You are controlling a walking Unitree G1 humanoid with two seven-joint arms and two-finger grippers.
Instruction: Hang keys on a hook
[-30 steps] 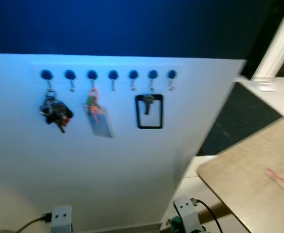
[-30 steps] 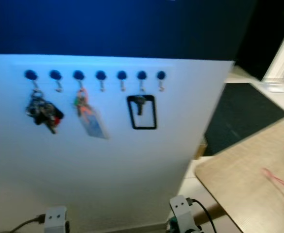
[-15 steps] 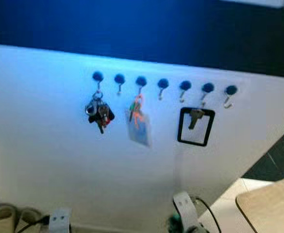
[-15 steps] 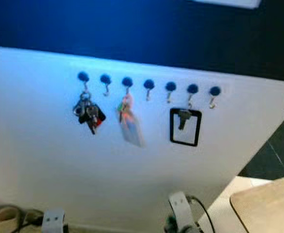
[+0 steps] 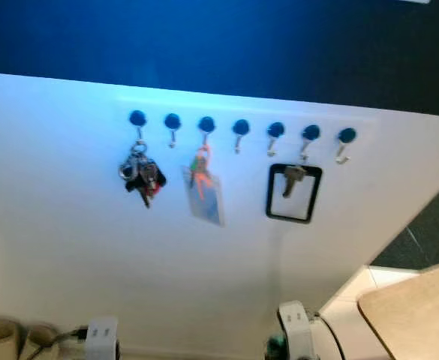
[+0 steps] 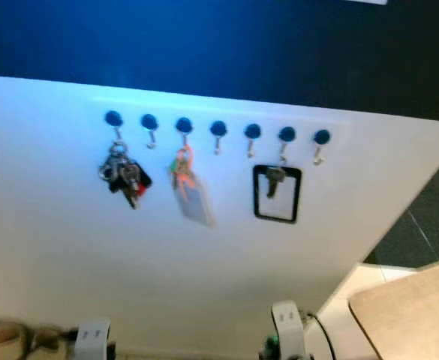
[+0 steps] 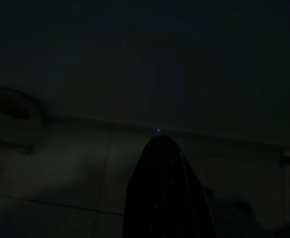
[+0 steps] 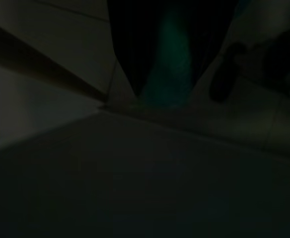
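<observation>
White is the colour of the wall (image 5: 69,225) in front of you, and above it runs a dark blue band (image 5: 204,37). A row of seven blue-topped hooks (image 5: 240,128) sits high on the white part.

Look at the hook at the far left end. A bunch of keys (image 5: 140,174) hangs there, with dark heads and a bit of red. Two hooks along, an orange and green ring holds a pale tag (image 5: 206,196). The tag is too blurry for you to read any words on it. Near the right end, one silver key (image 5: 293,178) hangs inside a black square loop (image 5: 293,193). The hook at the very right (image 5: 345,139) has nothing on it.

At about 4 o'clock in the head views you can see a corner of a light wooden table (image 5: 422,307). At 7 o'clock, a pair of tan slippers (image 5: 13,337) lies on the floor by the wall.

Your left gripper (image 7: 167,163) hangs low over the pale floor in a very dark picture. Its black fingers seem pressed together at the tip, with nothing between them. Your right gripper (image 8: 172,59) is dark too, with a green object between its fingers. The fingers are apart.
</observation>
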